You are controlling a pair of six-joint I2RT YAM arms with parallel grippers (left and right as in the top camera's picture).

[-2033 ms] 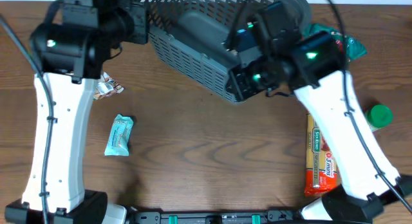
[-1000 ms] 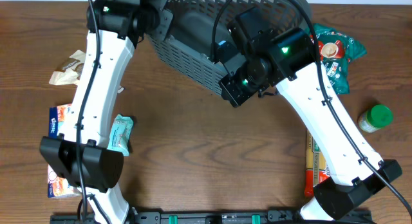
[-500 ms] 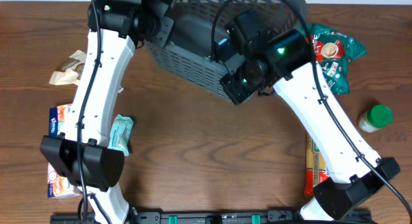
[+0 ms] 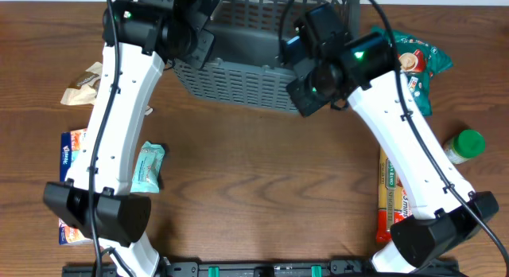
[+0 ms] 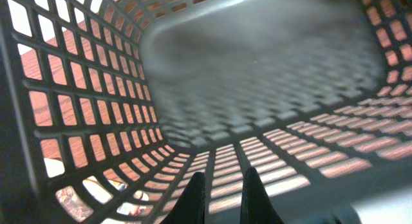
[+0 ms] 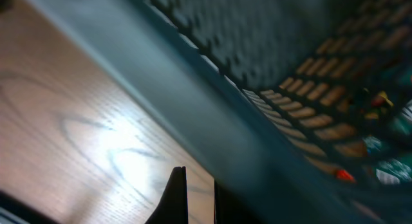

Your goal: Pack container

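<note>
Though askew 1 s ago — container (image 4: 238, 86) now nearly square-on.

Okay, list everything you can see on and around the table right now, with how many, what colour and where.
container: one, dark grey, top centre, between the arms
table: one, brown wood, under everything
tan packet: one, far left
white, blue and orange packet: one, lower left, partly behind the left arm
teal bar: one, just right of the left arm
green and red bag: one, right of the container
green-lidded jar: one, right edge
long orange pack: one, lower right, partly under the right arm
left gripper: one, black, at the container's left rim
right gripper: one, black, at the container's near right corner
</note>
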